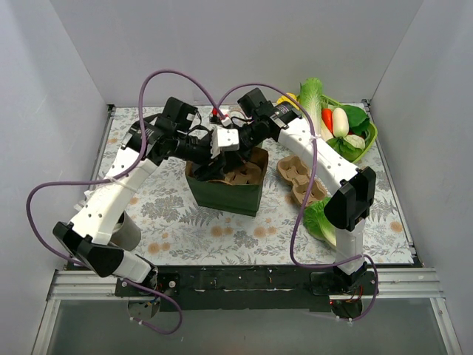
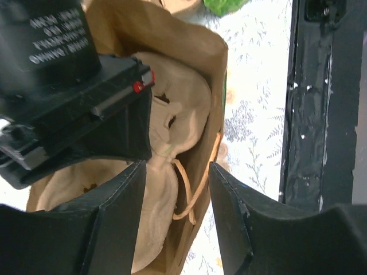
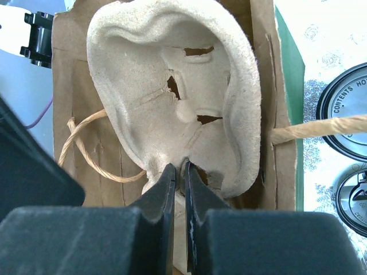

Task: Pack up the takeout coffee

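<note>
At table centre, R gripper [image 3: 180, 169] clamped on tray's narrow middle; tray sits tilted inside bag [image 3: 74, 114]. L gripper [image 2: 178, 167] spread apart at bag mouth. Black coffee lid [image 3: 347, 109] shows outside, just beside bag; cup hidden. Rec: lower tray level to bag floor before release.

White shells with black joints on left arm [image 1: 118, 188] and right arm [image 1: 325, 159]. Purple cables [image 1: 168, 72] looped along both. Matte black, wedge-shaped fingers on left pincer [image 2: 175, 172] and right pincer [image 3: 179, 172]. Upper left of the left wrist view: black housing [image 2: 57, 74] with upside-down white lettering and a small red mark.
</note>
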Available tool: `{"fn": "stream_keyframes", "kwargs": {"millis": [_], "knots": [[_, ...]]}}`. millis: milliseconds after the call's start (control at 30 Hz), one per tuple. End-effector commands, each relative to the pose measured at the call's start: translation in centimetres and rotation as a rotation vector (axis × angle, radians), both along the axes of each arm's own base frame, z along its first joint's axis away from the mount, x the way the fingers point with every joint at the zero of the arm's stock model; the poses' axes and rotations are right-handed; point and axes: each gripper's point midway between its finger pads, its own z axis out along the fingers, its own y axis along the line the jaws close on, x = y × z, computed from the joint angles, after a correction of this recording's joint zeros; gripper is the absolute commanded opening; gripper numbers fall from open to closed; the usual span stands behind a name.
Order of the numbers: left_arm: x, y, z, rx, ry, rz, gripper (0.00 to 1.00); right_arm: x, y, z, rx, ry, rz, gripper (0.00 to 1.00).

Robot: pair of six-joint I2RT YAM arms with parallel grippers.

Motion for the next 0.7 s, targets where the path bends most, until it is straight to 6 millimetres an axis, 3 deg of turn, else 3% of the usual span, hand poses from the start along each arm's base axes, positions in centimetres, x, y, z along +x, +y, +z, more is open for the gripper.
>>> {"fn": "stream_keyframes", "kwargs": {"millis": [0, 67, 167, 200, 267, 300, 333, 400, 433, 533, 667], "knots": [[-1.3, 1.2, -0.9, 0.069, 0.006, -0.054, 0.46, 0.0, 0.3, 0.7, 0.032, 0.01, 0.006, 0.01], [-1.2, 1.0, -0.3, 0.039, -0.019, -0.054, 0.45, 0.0, 0.0, 0.3, 0.018, 0.015, 0.002, 0.01], [-0.7, 0.4, 3.9, -0.101, -0.149, 0.004, 0.48, -0.7, -0.7, -0.7, -0.016, 0.031, 0.013, 0.01], [-1.0, 0.7, 5.6, -0.158, -0.162, 0.069, 0.53, -1.4, -1.1, -1.1, -0.036, 0.042, 0.023, 0.01], [0.6, 0.5, 9.6, -0.277, -0.27, 0.152, 0.56, -2.4, -2.0, -2.7, -0.083, 0.078, 0.023, 0.01], [1.6, 1.0, 11.0, -0.305, -0.3, 0.236, 0.57, -2.9, -2.5, -2.7, -0.093, 0.082, 0.025, 0.01], [2.4, 1.5, 13.8, -0.396, -0.344, 0.325, 0.6, -3.2, -2.8, -3.0, -0.11, 0.08, 0.024, 0.01], [3.9, 2.8, 17.6, -0.517, -0.422, 0.468, 0.63, -4.0, -3.6, -3.4, -0.14, 0.084, 0.025, 0.01], [4.8, 4.6, 18.2, -0.536, -0.449, 0.565, 0.66, -4.1, -4.0, -3.6, -0.154, 0.072, 0.025, 0.01], [6.5, 7.1, 19.4, -0.57, -0.508, 0.708, 0.69, -4.9, -4.7, -3.9, -0.19, 0.061, 0.036, 0.01], [7.6, 8.6, 18.8, -0.568, -0.534, 0.793, 0.73, -6.2, -5.8, -4.4, -0.241, 0.036, 0.069, 0.01]]}}
